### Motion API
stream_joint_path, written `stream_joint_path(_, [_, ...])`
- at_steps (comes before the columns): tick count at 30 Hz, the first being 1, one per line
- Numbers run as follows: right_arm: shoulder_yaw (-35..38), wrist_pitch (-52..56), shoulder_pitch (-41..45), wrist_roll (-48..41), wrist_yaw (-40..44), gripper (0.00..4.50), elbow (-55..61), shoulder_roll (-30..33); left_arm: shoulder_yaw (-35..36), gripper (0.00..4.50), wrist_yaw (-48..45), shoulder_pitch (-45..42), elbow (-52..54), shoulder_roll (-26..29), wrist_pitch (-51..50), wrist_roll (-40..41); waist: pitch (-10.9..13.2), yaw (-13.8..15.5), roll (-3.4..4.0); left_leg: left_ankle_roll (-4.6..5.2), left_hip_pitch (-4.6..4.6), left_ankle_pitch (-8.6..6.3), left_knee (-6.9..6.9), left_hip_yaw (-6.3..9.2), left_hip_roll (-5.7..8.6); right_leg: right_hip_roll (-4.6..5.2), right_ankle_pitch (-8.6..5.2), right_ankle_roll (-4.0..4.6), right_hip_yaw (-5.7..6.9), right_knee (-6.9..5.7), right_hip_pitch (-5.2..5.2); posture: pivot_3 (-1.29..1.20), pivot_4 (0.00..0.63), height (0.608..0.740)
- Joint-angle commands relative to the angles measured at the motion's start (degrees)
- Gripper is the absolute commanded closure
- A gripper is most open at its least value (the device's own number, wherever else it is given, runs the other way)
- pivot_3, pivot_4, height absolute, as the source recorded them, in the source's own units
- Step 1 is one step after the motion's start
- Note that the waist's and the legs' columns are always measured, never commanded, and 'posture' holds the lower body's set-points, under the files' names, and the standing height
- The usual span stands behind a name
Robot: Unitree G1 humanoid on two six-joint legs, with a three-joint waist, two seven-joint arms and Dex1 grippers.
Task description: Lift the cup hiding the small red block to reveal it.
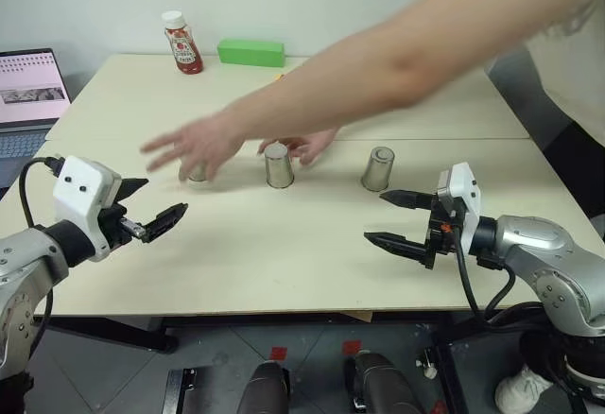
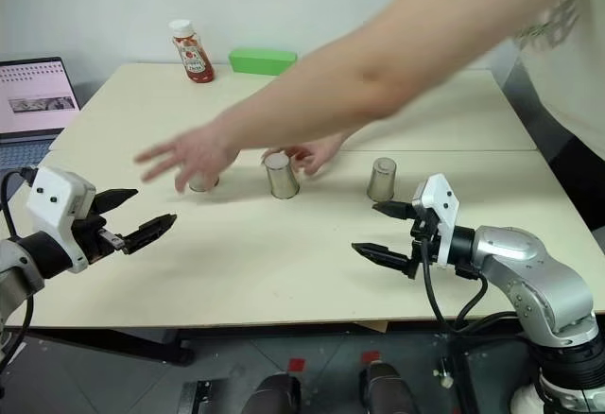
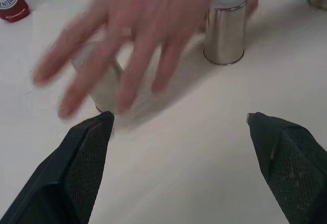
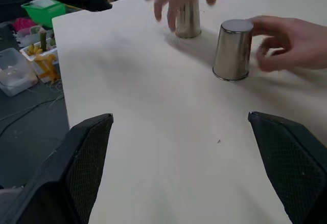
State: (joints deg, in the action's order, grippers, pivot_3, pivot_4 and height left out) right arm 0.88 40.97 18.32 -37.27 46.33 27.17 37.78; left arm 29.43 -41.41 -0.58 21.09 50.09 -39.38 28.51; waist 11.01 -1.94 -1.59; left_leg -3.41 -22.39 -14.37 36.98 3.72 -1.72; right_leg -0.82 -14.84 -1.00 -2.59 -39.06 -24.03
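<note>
On the cream table [image 1: 284, 272] ahead of me stand three upside-down silver cups in a rough row. The middle cup [image 1: 278, 165] sits upright on its rim, with a person's hand [image 1: 307, 146] just behind it, fingers curled close to its far side. The right cup [image 1: 378, 169] stands alone, nearest my right gripper. The left cup [image 1: 197, 173] is mostly covered by the person's other hand [image 1: 189, 149], which reaches across from the right on a long bare arm; that hand is blurred, and I cannot tell whether it grips the cup or just hovers over it.

My left gripper [image 1: 151, 208] hangs above the table's near left part, its two black fingers spread wide with nothing between them. My right gripper [image 1: 397, 219] hangs on the near right, also spread wide and empty, pointing toward the row. Neither touches a cup.

The small red block is hidden from me, so I cannot say which cup covers it.

At the far edge stand a ketchup bottle [image 1: 181, 43] and a green box [image 1: 250, 52]; a laptop [image 1: 28, 93] sits off to the left.
</note>
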Motion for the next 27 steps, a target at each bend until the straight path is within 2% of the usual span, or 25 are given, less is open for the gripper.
stream_joint_path(1, [-1.40, 0.74, 3.05, -0.01, -2.33, 0.00, 0.32, -2.16, 1.74, 0.07, -1.90, 0.56, 0.39, 1.71, 0.72, 0.54, 0.00, -0.03, 0.00, 0.00, 0.00, 0.00, -0.01, 0.00, 0.00, 0.00, 0.00, 0.00, 0.00, 0.00, -0.01, 0.00, 0.150, 0.740])
stream_joint_path(5, [-5.24, 0.59, 6.77, 2.78, -5.12, 0.00, -1.78, -6.02, 2.18, 0.07, -2.61, 1.41, -0.61, 2.56, 1.74, -0.53, 0.00, -0.12, 0.00, 0.00, 0.00, 0.00, -0.01, 0.01, -0.02, -0.01, 0.00, 0.01, 0.01, -0.01, -0.02, 0.00, 0.150, 0.740])
stream_joint_path(8, [-9.38, -0.86, 12.98, 7.66, -10.56, 0.00, -6.90, -13.05, 2.17, 0.07, -4.02, 1.23, -0.37, 2.96, 0.79, 1.20, 0.00, -0.12, 0.00, 0.00, 0.00, 0.00, 0.01, 0.01, -0.02, -0.02, 0.00, 0.01, 0.02, -0.02, -0.01, 0.00, 0.150, 0.740])
stream_joint_path(11, [-11.95, -0.35, 16.63, 11.00, -12.88, 0.00, -10.64, -16.66, 2.25, 0.07, -5.43, 1.38, -0.26, 3.19, 0.33, 2.30, 0.00, -0.37, 0.00, 0.00, -0.02, 0.00, 0.01, 0.00, -0.03, -0.02, 0.04, 0.03, 0.01, -0.04, -0.06, 0.00, 0.150, 0.740])
stream_joint_path(15, [-16.24, -2.04, 25.09, 17.72, -17.32, 0.00, -24.95, -24.56, 2.41, 0.07, -8.74, 2.37, -0.14, 4.38, -0.04, 3.81, 0.00, -0.49, 0.00, -0.01, -0.06, 0.00, -0.01, 0.00, -0.03, -0.02, 0.04, 0.05, 0.01, 0.00, -0.08, 0.00, 0.150, 0.740])
stream_joint_path(20, [-15.56, -7.61, 32.21, 21.87, -18.12, 0.00, -41.07, -31.00, 2.30, 0.07, -13.01, 3.15, 1.11, 6.30, -1.87, 6.84, 0.00, -0.47, 0.00, -0.01, -0.11, 0.00, -0.02, 0.02, -0.03, -0.01, 0.09, 0.14, 0.04, 0.00, -0.12, 0.00, 0.150, 0.740])
stream_joint_path(27, [-12.88, -18.14, 42.25, 26.23, -18.82, 0.00, -64.54, -36.98, 0.85, 0.07, -13.89, 2.76, 0.99, 7.45, -1.21, 6.33, 0.01, -0.75, 0.02, 0.00, -0.10, 0.00, -0.05, 0.01, -0.03, -0.01, 0.19, 0.30, 0.05, 0.00, -0.13, 0.00, 0.150, 0.740])
